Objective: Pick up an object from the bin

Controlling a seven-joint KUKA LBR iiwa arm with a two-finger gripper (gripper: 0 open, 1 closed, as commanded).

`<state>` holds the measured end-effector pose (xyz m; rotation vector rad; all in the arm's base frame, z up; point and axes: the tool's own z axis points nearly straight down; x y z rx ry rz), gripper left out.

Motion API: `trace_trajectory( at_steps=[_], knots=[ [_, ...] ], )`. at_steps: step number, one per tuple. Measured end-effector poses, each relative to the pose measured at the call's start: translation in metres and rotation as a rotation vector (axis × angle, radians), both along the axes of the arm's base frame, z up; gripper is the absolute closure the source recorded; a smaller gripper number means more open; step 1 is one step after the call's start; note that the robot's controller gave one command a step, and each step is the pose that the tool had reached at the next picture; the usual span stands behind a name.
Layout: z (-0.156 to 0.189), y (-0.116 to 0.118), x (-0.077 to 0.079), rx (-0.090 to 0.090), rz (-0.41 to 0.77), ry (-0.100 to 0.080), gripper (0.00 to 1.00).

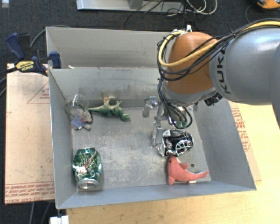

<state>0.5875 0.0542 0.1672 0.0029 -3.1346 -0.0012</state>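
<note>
1. A robotics lab, by the look: a grey industrial arm (pixel 252 64) marked KUKA, with an orange wrist cover
2. A grey metal bin (pixel 57 125) of odd toys (pixel 111 108) and a crushed can (pixel 87 168)
3. Loose cables (pixel 196 3) trailing over dark carpet (pixel 28 13)

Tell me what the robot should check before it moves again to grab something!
1. Tool is down inside the bin: ok.
2. Something is close enough to try for: ok, a small black-and-white thing lies just right of the tool.
3. Tool is already touching that thing: cannot tell.
4. Room around that thing: not ok, a pink toy lies right up against it on the near side and could get bumped.
5. Other things are out of the way: ok, the green dinosaur and the crushed green can lie far off on the left side.
</note>
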Motion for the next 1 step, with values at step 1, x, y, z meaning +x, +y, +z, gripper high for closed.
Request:
trace_trajectory(
  at_steps=[1],
  knots=[
    [0.0047,-0.0004,0.0016,0.000,-0.002,-0.008,0.00]
  ],
)
